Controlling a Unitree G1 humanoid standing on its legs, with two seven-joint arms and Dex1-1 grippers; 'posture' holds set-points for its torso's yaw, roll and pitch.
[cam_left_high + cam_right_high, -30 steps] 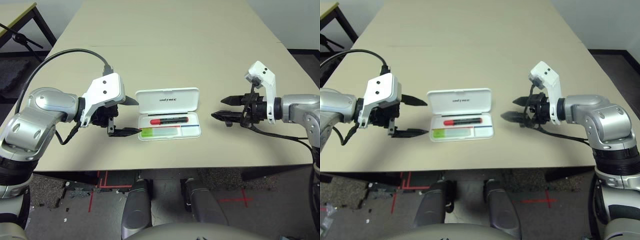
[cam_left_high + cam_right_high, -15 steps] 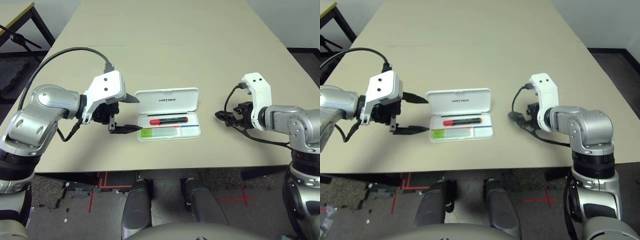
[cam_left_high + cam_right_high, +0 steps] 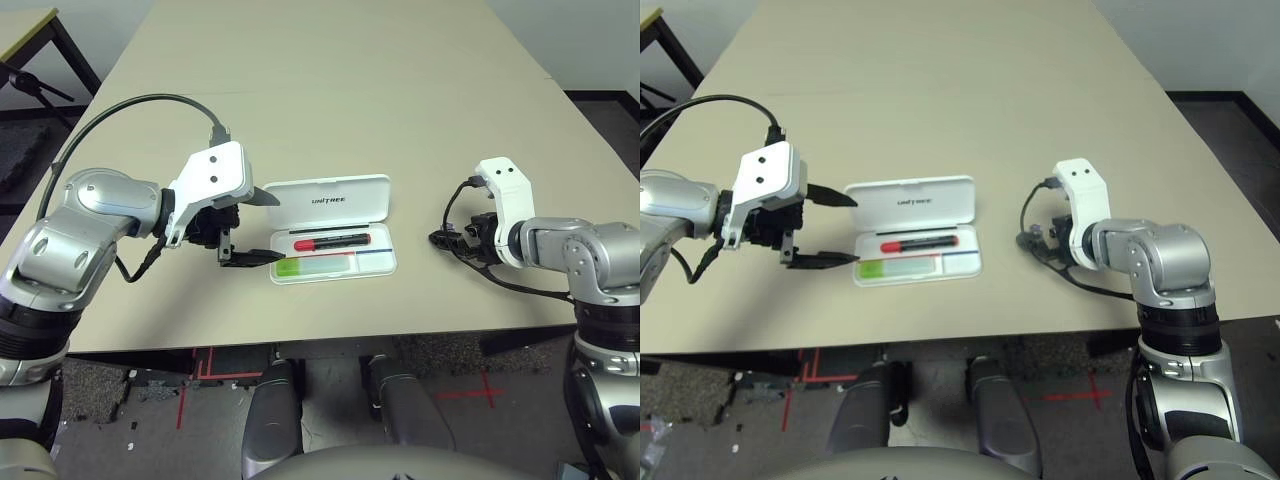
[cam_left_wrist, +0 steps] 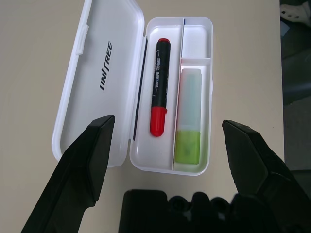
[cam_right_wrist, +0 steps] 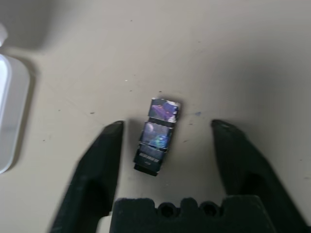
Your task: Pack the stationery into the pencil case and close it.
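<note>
Two grippers work over one beige table [image 3: 330, 90] – a plain matte top with faint specks, its near edge toward the robot. Below that edge lies grey speckled floor with red tape marks [image 3: 195, 385].

The left gripper [image 3: 252, 228] hovers just beside the left end of the pencil case [image 3: 332, 228], fingers spread wide, holding nothing. The case lies open and flat near the table's front: the base toward the robot, the lid hinged back beyond it. The base holds the red marker [image 4: 158, 93], the lime-green highlighter [image 4: 188, 122] in the compartment alongside, and a thin pencil [image 3: 372, 253] lengthwise between them. The marker carries small print, too fine to read.

The right gripper [image 5: 167, 133] sits well right of the case, pointing down at the table; its fingers are part open and straddle the small dark block [image 5: 157, 135] without touching it.

The lid reads "UNITREE" in dark letters. Beyond, the tabletop runs bare; dark floor flanks it, with black stand legs [image 3: 35, 80] at far left.
</note>
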